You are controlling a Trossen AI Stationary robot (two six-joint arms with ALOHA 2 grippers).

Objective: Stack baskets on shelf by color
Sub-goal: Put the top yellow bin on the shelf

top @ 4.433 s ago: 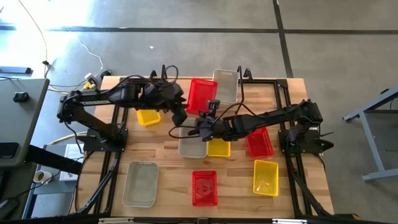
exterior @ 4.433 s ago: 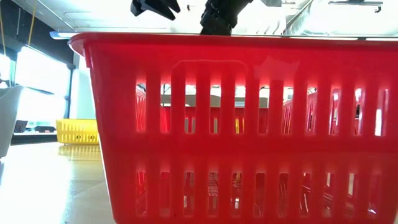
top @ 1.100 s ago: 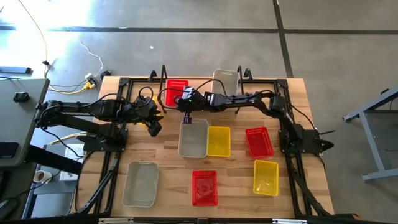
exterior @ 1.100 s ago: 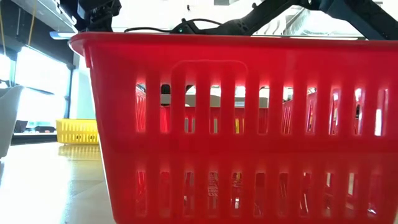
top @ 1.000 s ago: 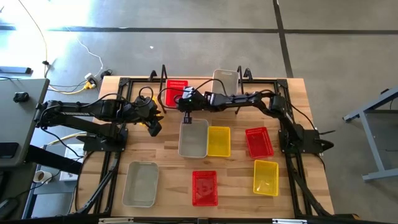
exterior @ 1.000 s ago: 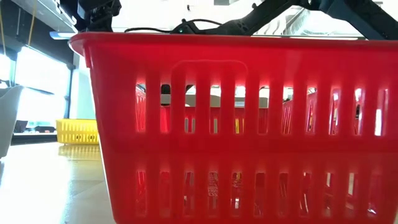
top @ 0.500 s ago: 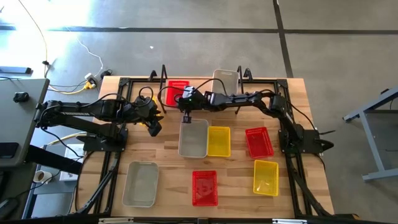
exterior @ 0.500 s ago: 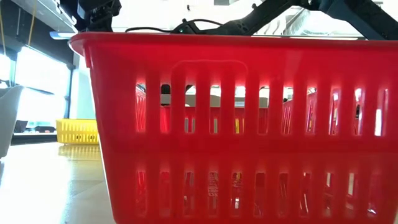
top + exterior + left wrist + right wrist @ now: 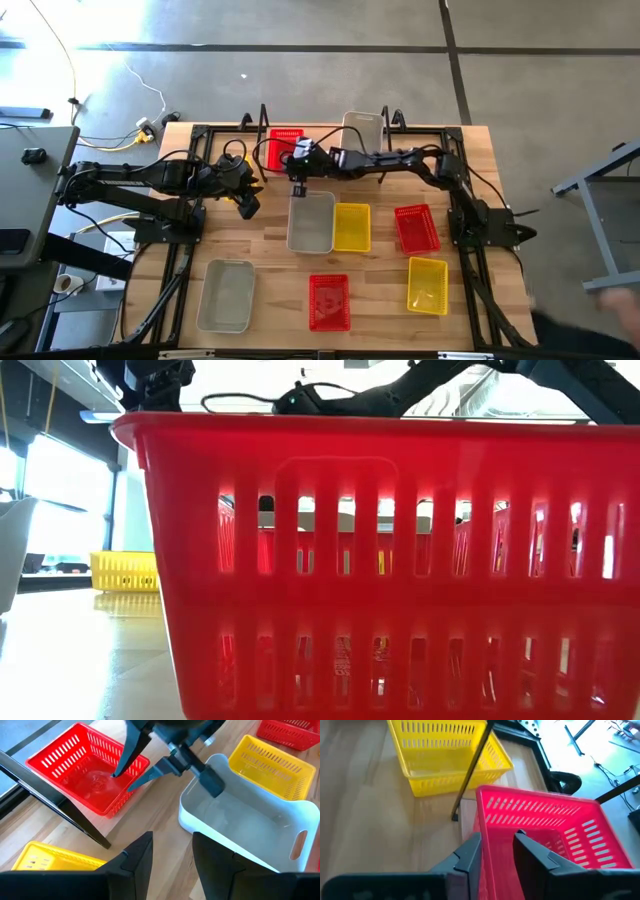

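While our right gripper (image 9: 497,851), fingers parted astride the red basket's (image 9: 284,146) rim at twelve o'clock, frees it on the shelf (image 9: 262,117), most baskets remain unstacked.

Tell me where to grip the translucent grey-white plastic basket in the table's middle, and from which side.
Grip the translucent grey-white plastic basket at its short rim nearest the shelf, coming from above. It sits upright and open, so one finger can drop inside the wall. The yellow mesh basket crowds one long side, probably blocking that rim.

Wooden table (image 9: 265,262) with scattered red, yellow and grey-white baskets (image 9: 329,301), black wire shelf (image 9: 322,128) at the far edge.
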